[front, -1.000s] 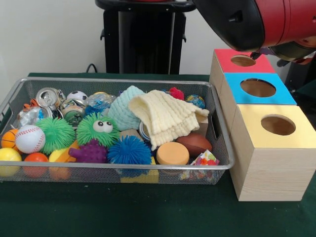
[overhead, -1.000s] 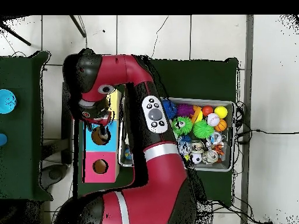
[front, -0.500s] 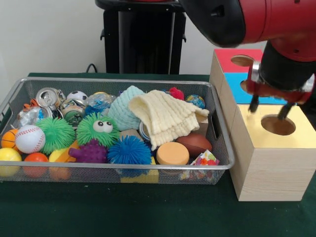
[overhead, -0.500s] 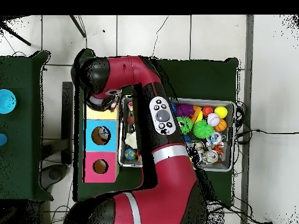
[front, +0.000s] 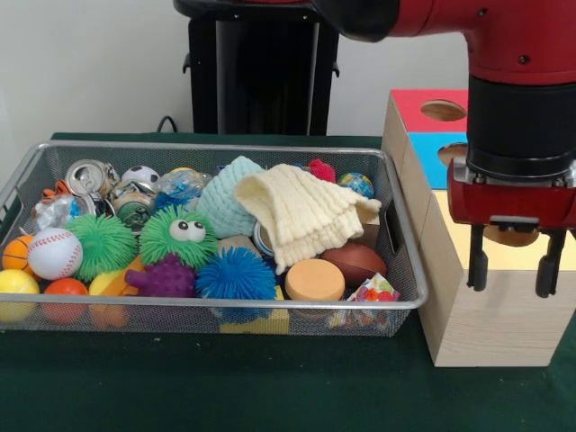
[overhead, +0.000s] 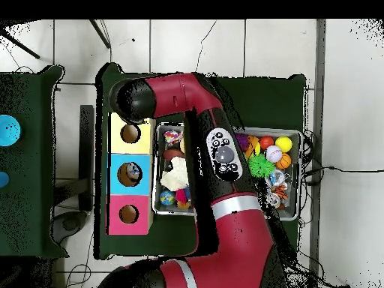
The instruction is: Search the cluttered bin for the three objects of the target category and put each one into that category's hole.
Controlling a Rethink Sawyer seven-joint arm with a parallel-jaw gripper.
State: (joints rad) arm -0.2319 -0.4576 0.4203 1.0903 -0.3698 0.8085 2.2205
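Right then, arm: the red and black arm (front: 522,81) reached over the row of boxes, its wrist above the yellow-topped one.
Jaws: the gripper (front: 511,263) hung at the near front of the yellow-topped box (front: 490,310), its two dark fingers (front: 477,270) spread apart with nothing between them.
Boxes: three wooden boxes stood in a row just beside the bin, topped red (front: 423,108), blue (front: 432,153) and yellow, each with a round hole; from overhead, the yellow (overhead: 130,133), blue (overhead: 129,174) and red (overhead: 128,214) tops lay in one line.
Bin: the wire mesh bin (front: 216,310) sat on the green worktop (front: 225,387), packed full.
Cloth: a cream knitted cloth (front: 301,216) was draped over the middle of the heap, beside a pale teal knitted piece (front: 220,193).
Balls: a baseball (front: 54,252), a green spiky ball with eyes (front: 178,236), a blue spiky ball (front: 236,274), a purple knobbly ball (front: 166,277) and a small brown football (front: 355,263) all lay in the bin.
Other: a crushed can (front: 87,177) rested in the far left corner, and an orange disc (front: 314,280) lay near the front wall.
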